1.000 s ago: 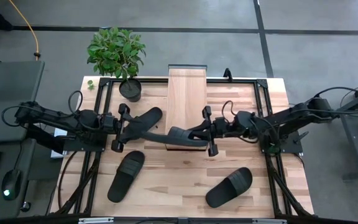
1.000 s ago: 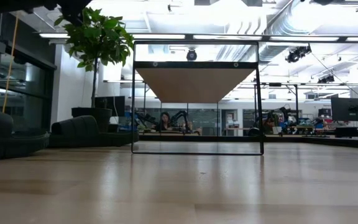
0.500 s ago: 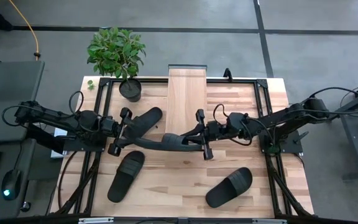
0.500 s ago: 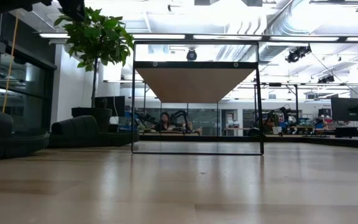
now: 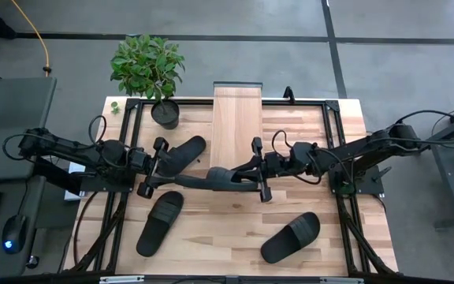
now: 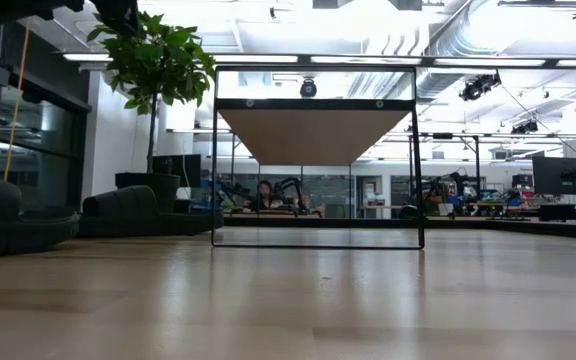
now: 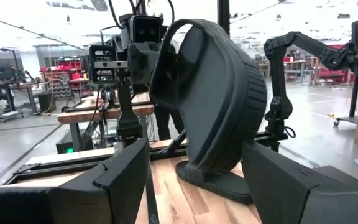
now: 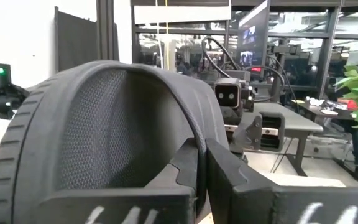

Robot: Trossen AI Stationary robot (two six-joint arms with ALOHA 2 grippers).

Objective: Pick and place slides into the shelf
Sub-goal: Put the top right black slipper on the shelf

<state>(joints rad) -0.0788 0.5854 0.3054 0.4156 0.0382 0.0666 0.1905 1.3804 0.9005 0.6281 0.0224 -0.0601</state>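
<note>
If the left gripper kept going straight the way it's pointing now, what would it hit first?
Most likely the slide held up by the right gripper; it hangs just ahead of the left gripper, though depth is hard to judge.

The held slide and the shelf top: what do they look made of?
Held slide: looks like matte black foam or rubber, with a ribbed strap edge and mesh-like lining. Shelf top: pale wood plank with visible grain, probably unvarnished or satin.
</note>
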